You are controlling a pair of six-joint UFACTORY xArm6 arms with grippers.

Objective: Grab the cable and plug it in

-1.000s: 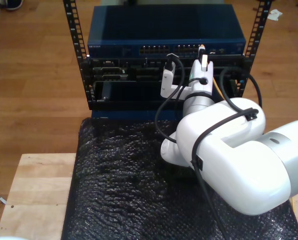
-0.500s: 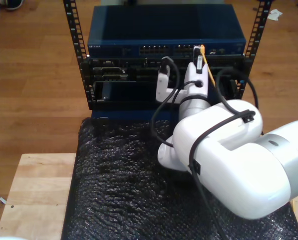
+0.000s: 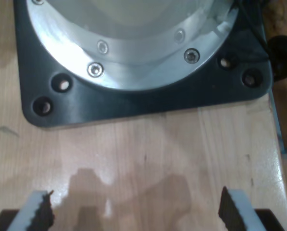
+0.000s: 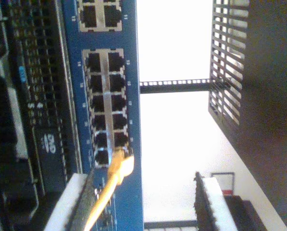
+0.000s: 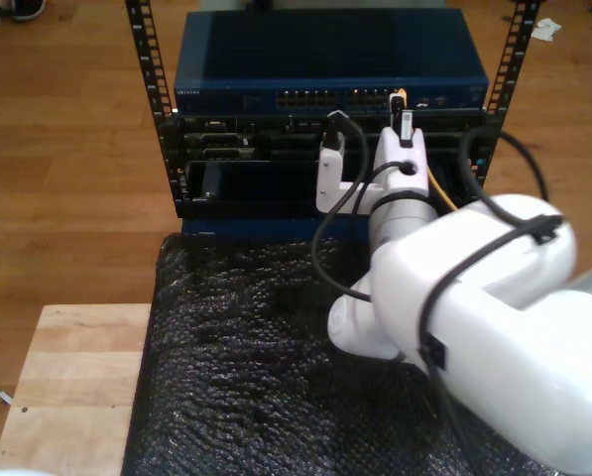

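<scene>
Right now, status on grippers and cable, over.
My first gripper open over bare wood. My second gripper open, yellow cable alongside one finger, its plug at the blue switch ports. Nothing blocking.

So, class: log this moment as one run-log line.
second pincer: open | cable: plug at switch port | first pincer: open, idle

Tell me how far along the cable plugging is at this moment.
Done: the cable has its tip at a port on the blue switch. In hand: my second gripper is open beside it. Left: whether the plug is fully seated cannot be told. My first gripper is open over the wooden table.
</scene>
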